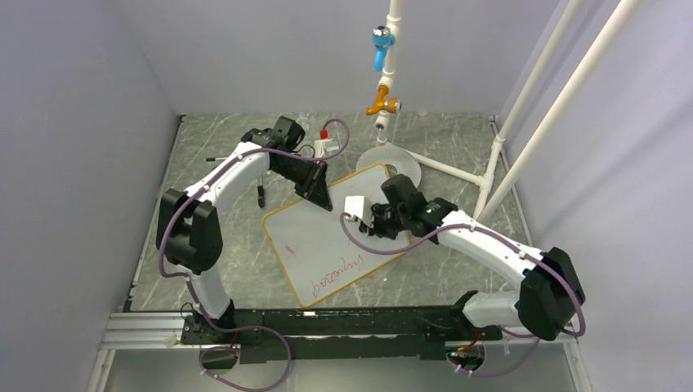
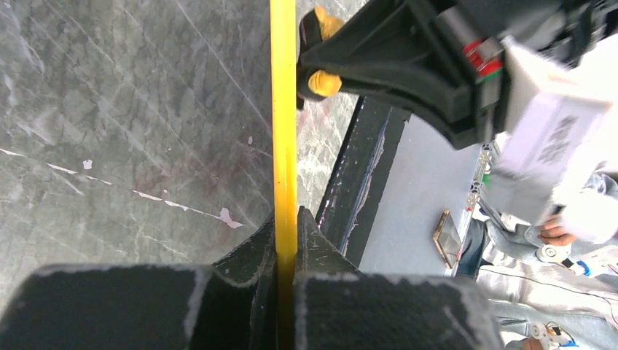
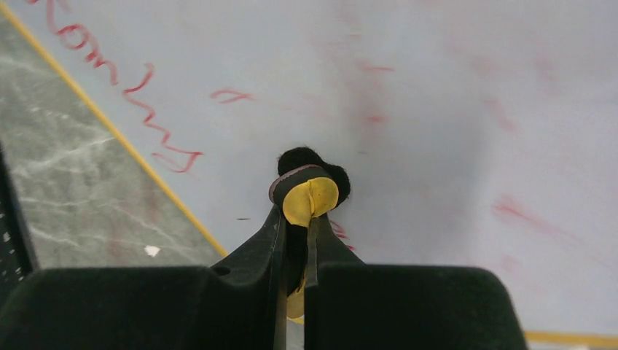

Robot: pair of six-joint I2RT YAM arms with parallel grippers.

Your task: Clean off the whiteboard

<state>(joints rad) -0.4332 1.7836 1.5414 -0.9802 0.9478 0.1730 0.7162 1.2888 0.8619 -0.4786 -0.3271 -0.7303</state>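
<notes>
Table (image 1: 212, 269): whiteboard (image 1: 327, 237) lies mid-surface, skewed. Left gripper (image 2: 286, 219) is clamped on the frame at its far edge. Right gripper (image 3: 295, 226) pinches what looks like a small eraser (image 3: 310, 197) over the board's middle. Mostly faint smudges now; red writing (image 1: 339, 273) along the near edge is not yet wiped.

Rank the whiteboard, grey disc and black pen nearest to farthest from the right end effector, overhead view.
1. Whiteboard, directly under the right end effector and its eraser.
2. Grey disc, at the board's far corner.
3. Black pen, off the board's left side.
</notes>
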